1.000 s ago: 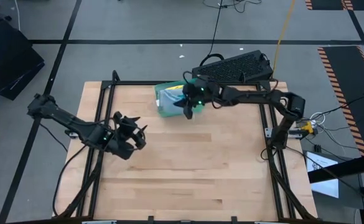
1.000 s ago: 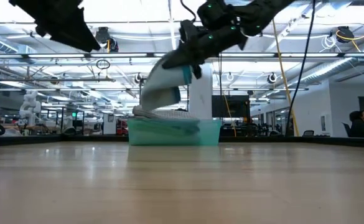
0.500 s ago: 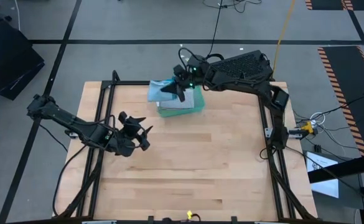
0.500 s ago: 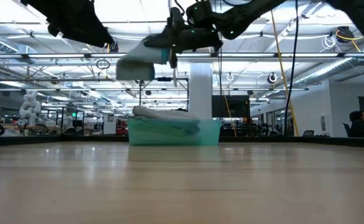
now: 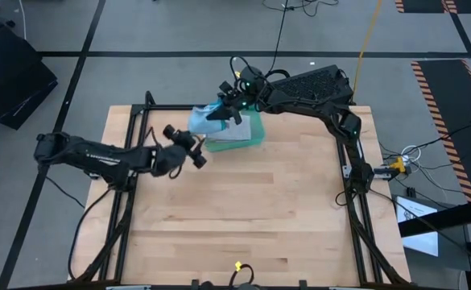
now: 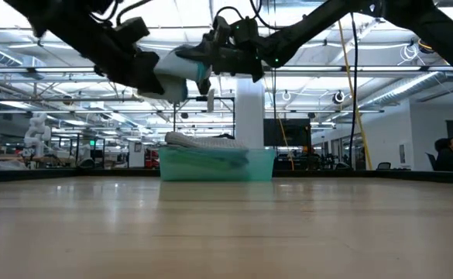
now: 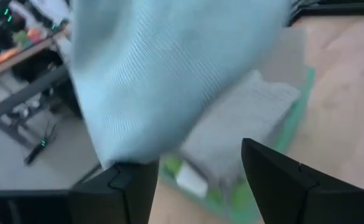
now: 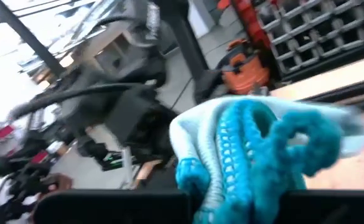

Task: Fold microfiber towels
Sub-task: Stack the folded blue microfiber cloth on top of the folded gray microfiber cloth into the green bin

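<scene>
Wooden table [image 5: 243, 217] bare across the middle | teal tray [image 6: 217, 165] at far edge, grey towel [image 6: 203, 141] heaped inside | light blue towel [image 5: 204, 119] aloft over tray's left rim (bunched) | right gripper [image 5: 222, 111] pinching light blue towel, fingers tight together | left gripper [image 5: 193, 149] jaws spread, just beside hanging cloth

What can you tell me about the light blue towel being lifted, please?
The light blue towel is soft, finely ribbed microfiber with a darker teal stitched edge. It hangs bunched in the air above the table's far side, beside the teal tray, pinched by the shut right end effector. The open left end effector is close beneath it.
</scene>
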`<state>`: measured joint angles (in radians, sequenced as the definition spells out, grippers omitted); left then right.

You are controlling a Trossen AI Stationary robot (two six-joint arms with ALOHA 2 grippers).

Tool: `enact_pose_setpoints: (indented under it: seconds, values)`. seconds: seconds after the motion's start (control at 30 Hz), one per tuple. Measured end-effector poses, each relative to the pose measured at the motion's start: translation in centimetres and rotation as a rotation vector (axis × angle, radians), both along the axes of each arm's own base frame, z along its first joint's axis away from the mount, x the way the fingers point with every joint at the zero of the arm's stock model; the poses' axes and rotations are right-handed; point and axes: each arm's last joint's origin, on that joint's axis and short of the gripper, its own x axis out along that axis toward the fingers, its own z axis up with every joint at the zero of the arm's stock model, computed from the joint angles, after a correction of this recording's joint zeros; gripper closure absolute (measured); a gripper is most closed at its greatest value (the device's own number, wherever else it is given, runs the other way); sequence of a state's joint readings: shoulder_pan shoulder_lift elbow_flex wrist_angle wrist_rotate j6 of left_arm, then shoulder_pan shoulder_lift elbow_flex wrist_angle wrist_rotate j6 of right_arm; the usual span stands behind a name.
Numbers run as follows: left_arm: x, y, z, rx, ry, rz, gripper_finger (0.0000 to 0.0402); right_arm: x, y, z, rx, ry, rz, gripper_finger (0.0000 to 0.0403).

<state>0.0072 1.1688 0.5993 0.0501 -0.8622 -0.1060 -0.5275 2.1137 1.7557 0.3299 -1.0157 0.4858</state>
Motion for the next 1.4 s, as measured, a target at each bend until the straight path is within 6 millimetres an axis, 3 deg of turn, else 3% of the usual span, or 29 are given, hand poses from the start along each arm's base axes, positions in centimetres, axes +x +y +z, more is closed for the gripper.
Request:
enact_pose_setpoints:
  seconds: [0.17, 0.4, 0.83, 1.0, 1.1, 1.3, 1.4]
  values:
    - [-0.1, 3.7, 0.0, 0.040, -0.037, -0.064, 0.0174, -0.3, 0.0, 0.4, 0.022, 0.001, 0.059, 0.0393]
    - [-1.8, 7.8, -0.8, -0.003, -0.041, 0.036, 0.0174, -0.9, -0.7, 0.4, 0.034, 0.009, 0.089, 0.0392]
    - [-4.0, 10.6, 0.6, -0.286, -0.229, -0.323, 0.0174, -2.4, -1.9, -2.1, 0.091, 0.174, 0.111, 0.0392]
    - [-4.7, 11.3, 1.1, -0.349, -0.311, -0.461, 0.0174, -3.5, -2.1, -1.3, 0.074, 0.189, 0.107, 0.0392]
    - [-5.0, 11.8, 1.3, -0.338, -0.327, -0.436, 0.0174, -4.2, -2.8, -0.3, 0.049, 0.156, 0.080, 0.0392]
    - [-6.2, 13.4, 1.2, -0.310, -0.365, -0.159, 0.0174, -4.9, -4.2, 0.3, 0.083, 0.143, 0.027, 0.0392]
    - [-6.3, 13.5, 1.2, -0.352, -0.386, -0.206, 0.0174, -4.8, -4.4, 0.3, 0.069, 0.150, -0.026, 0.0392]
